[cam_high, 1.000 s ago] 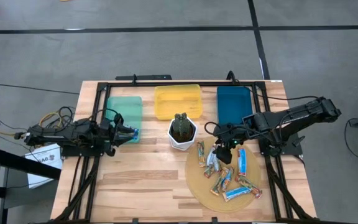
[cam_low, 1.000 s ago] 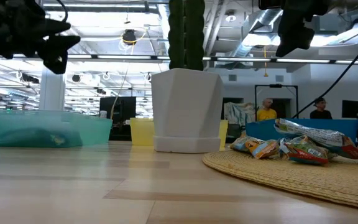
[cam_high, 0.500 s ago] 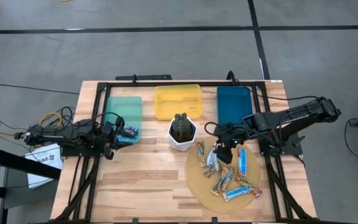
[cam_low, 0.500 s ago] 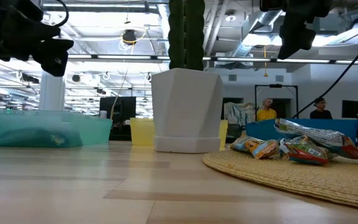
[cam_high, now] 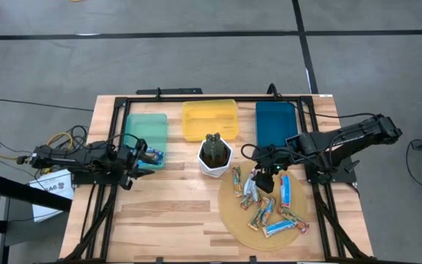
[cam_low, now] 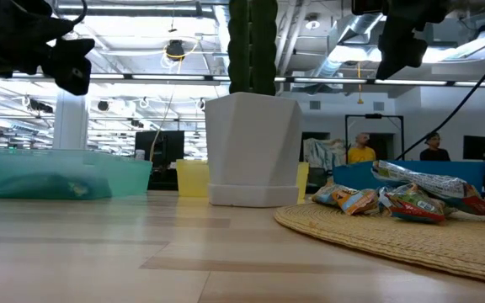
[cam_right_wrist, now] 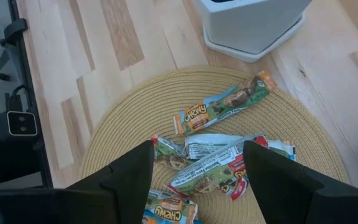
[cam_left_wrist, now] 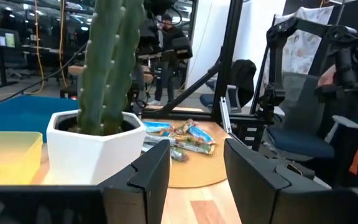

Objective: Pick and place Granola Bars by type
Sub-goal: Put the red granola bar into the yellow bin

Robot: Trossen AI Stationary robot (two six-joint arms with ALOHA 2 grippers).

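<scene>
— Where are the bars?

— Most lie in a loose heap [cam_high: 266, 202] on the round woven mat [cam_high: 234, 220], on the right of the worktop [cam_high: 167, 213]. One bar [cam_high: 153, 155] sits in the near right corner of the green bin [cam_high: 146, 128].

— And the right gripper [cam_high: 264, 181]?

— It hangs over the heap, above the mat's far side. Its fingers [cam_right_wrist: 129, 177] are spread apart with nothing between them; in the right wrist view the bars show through the gap, one orange-ended bar [cam_right_wrist: 224, 104] lying apart from the rest, toward the white pot [cam_high: 214, 160].

— The left gripper [cam_high: 143, 156]?

— At the near right corner of the green bin, just beside the bar there. Its fingers [cam_left_wrist: 146, 177] are parted and hold nothing.

— What else is on the worktop?

— A yellow bin [cam_high: 210, 119] and a blue bin [cam_high: 276, 123] in the far row beside the green one, with the pot and its cactus in front of the yellow.
</scene>
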